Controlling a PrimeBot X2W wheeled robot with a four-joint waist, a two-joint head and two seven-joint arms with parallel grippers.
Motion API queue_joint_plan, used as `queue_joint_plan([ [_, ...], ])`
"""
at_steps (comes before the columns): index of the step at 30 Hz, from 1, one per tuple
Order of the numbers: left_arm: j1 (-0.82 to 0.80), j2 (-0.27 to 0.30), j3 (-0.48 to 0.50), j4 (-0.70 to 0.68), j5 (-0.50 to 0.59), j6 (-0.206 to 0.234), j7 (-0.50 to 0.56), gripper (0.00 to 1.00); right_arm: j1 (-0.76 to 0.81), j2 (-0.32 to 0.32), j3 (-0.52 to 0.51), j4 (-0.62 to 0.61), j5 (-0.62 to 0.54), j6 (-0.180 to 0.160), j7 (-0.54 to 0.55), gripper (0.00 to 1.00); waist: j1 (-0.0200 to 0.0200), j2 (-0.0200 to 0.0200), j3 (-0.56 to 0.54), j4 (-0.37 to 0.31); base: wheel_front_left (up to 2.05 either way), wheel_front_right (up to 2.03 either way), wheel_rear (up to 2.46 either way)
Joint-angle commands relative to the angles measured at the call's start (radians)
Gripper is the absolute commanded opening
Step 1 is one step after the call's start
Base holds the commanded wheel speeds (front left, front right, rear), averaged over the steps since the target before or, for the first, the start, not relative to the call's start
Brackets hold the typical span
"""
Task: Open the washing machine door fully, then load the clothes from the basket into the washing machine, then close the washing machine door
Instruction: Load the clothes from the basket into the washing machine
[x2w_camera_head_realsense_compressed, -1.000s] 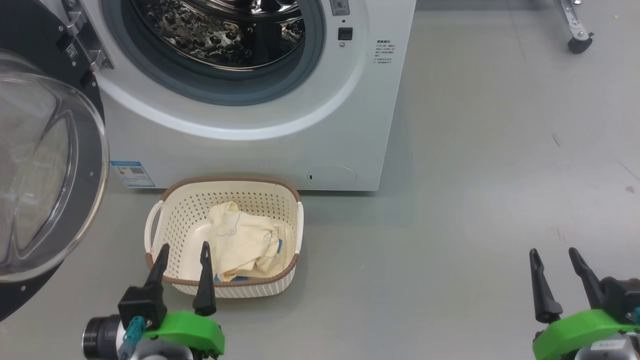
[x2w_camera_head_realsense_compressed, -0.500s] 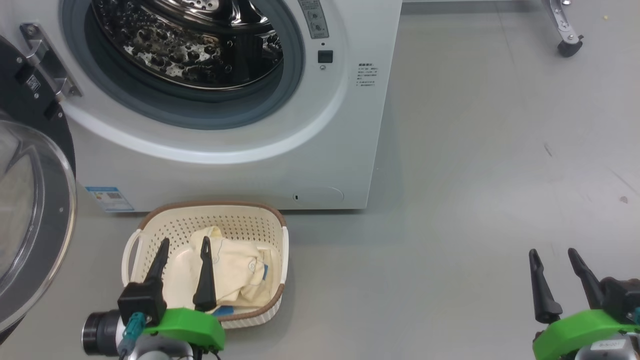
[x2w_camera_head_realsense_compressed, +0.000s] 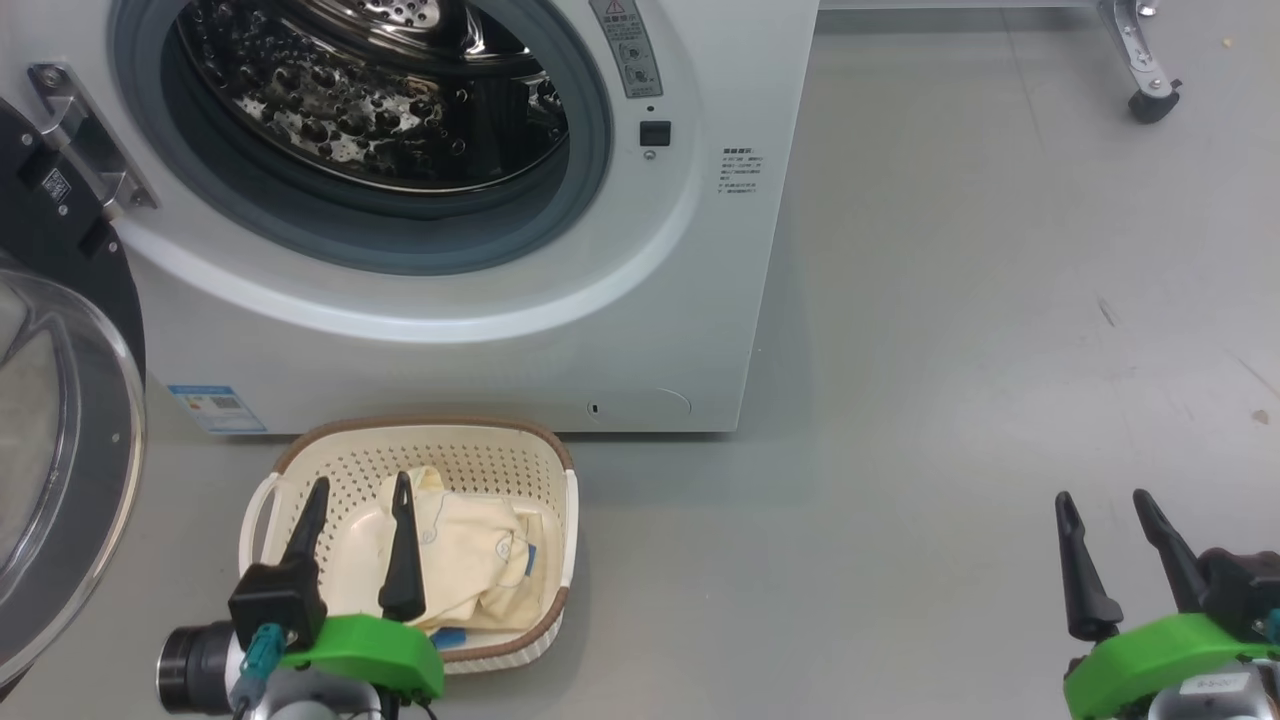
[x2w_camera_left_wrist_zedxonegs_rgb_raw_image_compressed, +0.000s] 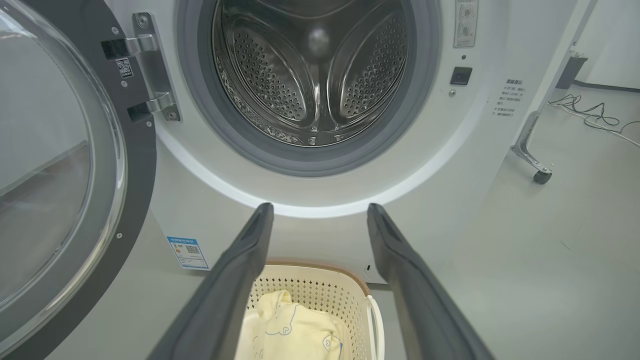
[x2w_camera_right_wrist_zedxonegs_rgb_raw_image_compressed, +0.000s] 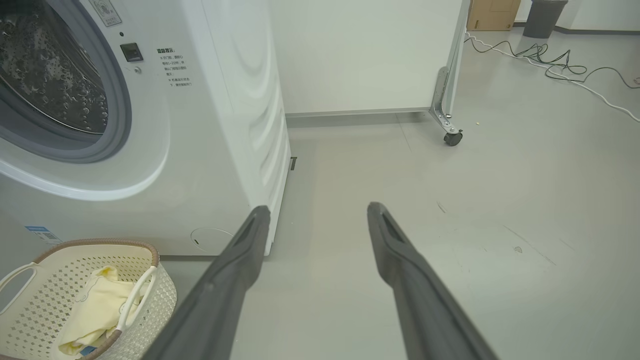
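Note:
The white washing machine (x2w_camera_head_realsense_compressed: 500, 350) stands ahead with its steel drum (x2w_camera_head_realsense_compressed: 370, 90) exposed. The washing machine door (x2w_camera_head_realsense_compressed: 60, 450) hangs swung open at the left, glass bowl facing out. In front of the washer sits the cream basket (x2w_camera_head_realsense_compressed: 500, 440) with pale yellow clothes (x2w_camera_head_realsense_compressed: 470, 560) inside. My left gripper (x2w_camera_head_realsense_compressed: 361, 482) is open above the basket's near left part, holding nothing; the left wrist view looks between its fingertips (x2w_camera_left_wrist_zedxonegs_rgb_raw_image_compressed: 260, 215) at the drum (x2w_camera_left_wrist_zedxonegs_rgb_raw_image_compressed: 315, 75) and the clothes (x2w_camera_left_wrist_zedxonegs_rgb_raw_image_compressed: 295, 330). My right gripper (x2w_camera_head_realsense_compressed: 1102, 498) is open over bare floor, far right of the basket (x2w_camera_right_wrist_zedxonegs_rgb_raw_image_compressed: 100, 243).
Grey floor (x2w_camera_head_realsense_compressed: 950, 400) stretches to the right of the washer. A metal stand leg with a caster (x2w_camera_head_realsense_compressed: 1150, 100) is at the back right, beside a white panel (x2w_camera_right_wrist_zedxonegs_rgb_raw_image_compressed: 370, 55). Cables (x2w_camera_right_wrist_zedxonegs_rgb_raw_image_compressed: 550, 55) trail across the floor farther back.
The whole head view has shifted: washer and basket now sit lower and further left in it. Both grippers stay open and keep their places in the view.

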Motion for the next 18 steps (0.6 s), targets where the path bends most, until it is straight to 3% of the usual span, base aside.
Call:
queue_joint_plan([
  [1,-0.046,0.012,0.040,-0.022,-0.005,0.007,-0.011,1.00,-0.044,-0.017,0.020,-0.031,-0.001,0.000,-0.005,1.00,0.0000,-0.0001,0.000,0.000,0.00,0.00,0.00],
  [18,-0.120,0.017,0.078,0.105,-0.055,-0.014,-0.010,1.00,-0.068,-0.017,0.032,-0.057,-0.004,0.000,0.006,1.00,0.0000,-0.0001,0.072,-0.001,0.00,0.00,0.00],
])
